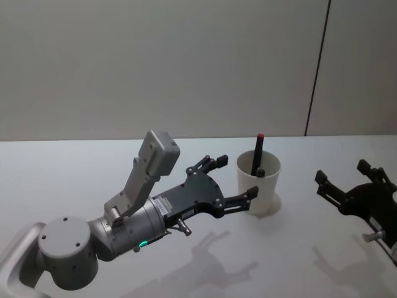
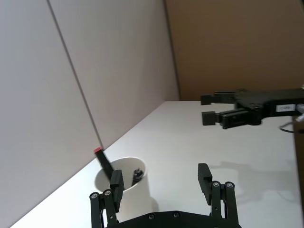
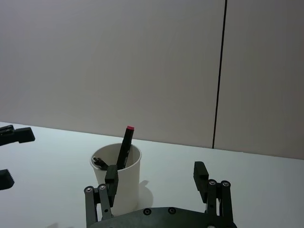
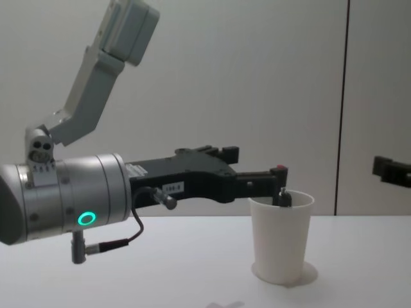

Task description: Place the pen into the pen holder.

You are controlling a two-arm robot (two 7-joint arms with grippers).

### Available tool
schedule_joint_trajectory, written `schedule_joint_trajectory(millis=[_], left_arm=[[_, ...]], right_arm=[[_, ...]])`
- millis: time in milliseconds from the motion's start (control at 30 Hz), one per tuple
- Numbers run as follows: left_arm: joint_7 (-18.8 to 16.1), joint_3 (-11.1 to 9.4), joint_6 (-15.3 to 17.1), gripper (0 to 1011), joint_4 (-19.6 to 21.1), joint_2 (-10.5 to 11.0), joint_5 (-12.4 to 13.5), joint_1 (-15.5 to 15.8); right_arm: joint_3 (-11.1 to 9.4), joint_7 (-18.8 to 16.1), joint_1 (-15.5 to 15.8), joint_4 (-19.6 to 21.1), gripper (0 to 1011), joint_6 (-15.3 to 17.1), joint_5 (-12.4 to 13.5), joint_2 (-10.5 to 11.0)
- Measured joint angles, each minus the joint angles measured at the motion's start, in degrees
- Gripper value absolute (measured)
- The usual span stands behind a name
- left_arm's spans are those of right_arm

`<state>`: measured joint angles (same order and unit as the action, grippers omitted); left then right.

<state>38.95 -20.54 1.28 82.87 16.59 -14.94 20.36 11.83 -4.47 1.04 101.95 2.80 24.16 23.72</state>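
Pen [image 1: 257, 153] stands inside the pen holder [image 1: 258, 185], leaning against its far rim with the red tip poking above.

You can see a second small dark item [image 3: 99, 163] resting low inside the white cup, which sits upright on the white table [image 1: 74, 180]. Your left gripper [image 1: 234, 184] sits just beside the cup on its left side, fingers spread wide and holding nothing; in the head view one fingertip [image 1: 252, 192] reaches the cup's near wall, though you cannot tell whether it touches. Your right gripper [image 1: 341, 177] hovers well apart on the cup's right, its fingers likewise spread and empty. A grey wall [image 1: 186, 62] with a dark vertical seam stands behind the table.
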Motion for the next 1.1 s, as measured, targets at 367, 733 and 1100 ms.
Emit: schedule_joint_trajectory(millis=[367, 733, 1100], left_arm=[[-8.7, -1.2, -0.1, 1000, 2.3, 1.2, 0.8, -1.5], [-16.6, -2.4, -0.2, 1000, 4.4, 2.3, 1.5, -3.0], [-25.2, -3.6, -0.3, 1000, 6.8, 3.5, 2.3, -4.5]], right_arm=[[1.0, 0.6, -0.2, -0.7, 1002, -0.8, -6.8, -3.9], [1.1, 0.7, -0.2, -0.8, 1001, -0.9, -7.7, -4.4], [1.1, 0.7, -0.2, -0.7, 1002, -0.9, -7.7, -4.4]])
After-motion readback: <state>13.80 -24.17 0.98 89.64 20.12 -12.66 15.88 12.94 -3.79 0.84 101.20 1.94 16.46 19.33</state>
